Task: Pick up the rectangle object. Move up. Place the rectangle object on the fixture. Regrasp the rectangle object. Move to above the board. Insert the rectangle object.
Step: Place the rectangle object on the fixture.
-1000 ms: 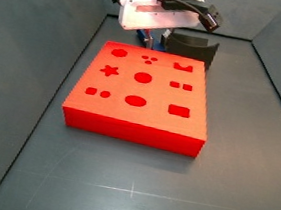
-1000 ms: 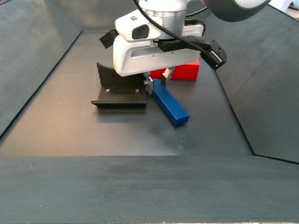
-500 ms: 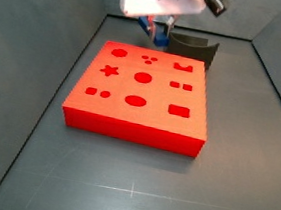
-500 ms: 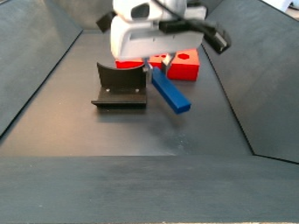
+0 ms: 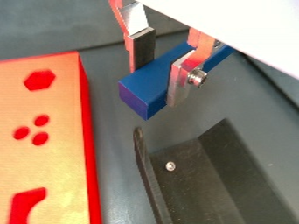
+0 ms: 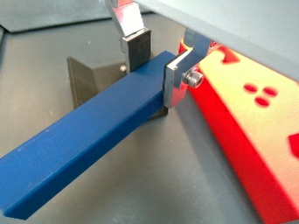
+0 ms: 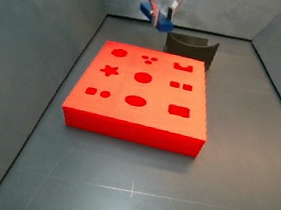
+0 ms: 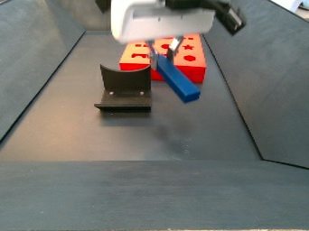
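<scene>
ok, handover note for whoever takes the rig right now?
Gripper: shut on the long blue rectangular bar, holding it near one end, raised clear of the floor.
Dark L-shaped fixture: on the floor, nothing on it.
Red-orange board with shaped holes: beside the fixture, nothing inserted.
Done: pick-up, lift.
Left: place bar on fixture, regrasp, move above board, insert.

Side views: elevated, from opposite ends of the floor, sharing board (image 7: 140,92), fixture (image 8: 125,90), gripper (image 8: 165,56). Wrist views: close, flanking the rectangle object (image 6: 87,144).
</scene>
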Controlling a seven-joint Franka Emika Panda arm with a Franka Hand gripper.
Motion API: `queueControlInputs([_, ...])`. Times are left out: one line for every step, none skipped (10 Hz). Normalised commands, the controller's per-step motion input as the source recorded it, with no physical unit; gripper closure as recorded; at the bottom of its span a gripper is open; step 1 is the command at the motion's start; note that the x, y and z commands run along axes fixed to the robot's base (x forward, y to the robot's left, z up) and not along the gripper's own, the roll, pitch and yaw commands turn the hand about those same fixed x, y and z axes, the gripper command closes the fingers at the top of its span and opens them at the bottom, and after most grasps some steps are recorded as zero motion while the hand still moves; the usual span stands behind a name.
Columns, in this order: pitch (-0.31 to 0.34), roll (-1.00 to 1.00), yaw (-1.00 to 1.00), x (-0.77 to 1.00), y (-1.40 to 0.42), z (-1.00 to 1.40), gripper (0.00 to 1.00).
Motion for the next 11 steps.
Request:
queueControlInputs([0.033, 0.03, 0.00, -0.02, 0.00, 1.00, 1.00])
queueControlInputs([0.036, 0.05, -0.01, -0.03, 0.01, 1.00, 1.00])
queueControlInputs([0.040, 0.06, -0.01, -0.03, 0.01, 1.00, 1.00])
queueControlInputs([0.047, 0.08, -0.01, -0.02, 0.01, 0.78, 1.00])
queueControlInputs([0.050, 0.08, -0.01, -0.02, 0.01, 0.67, 1.00])
queueControlInputs([0.064, 0.09, 0.00, -0.01, 0.00, 0.44, 1.00])
queueControlInputs([0.070, 0.10, 0.01, 0.00, 0.00, 0.34, 1.00])
queueControlInputs([0.125, 0.05, -1.00, 1.00, 0.63, 0.09, 1.00])
queueControlInputs([0.129, 0.04, -1.00, 1.00, 0.61, 0.00, 1.00])
queueControlInputs([0.165, 0.00, -1.00, 1.00, 0.48, -0.03, 1.00])
queueControlInputs([0.186, -0.02, -1.00, 0.97, 0.37, -0.01, 1.00])
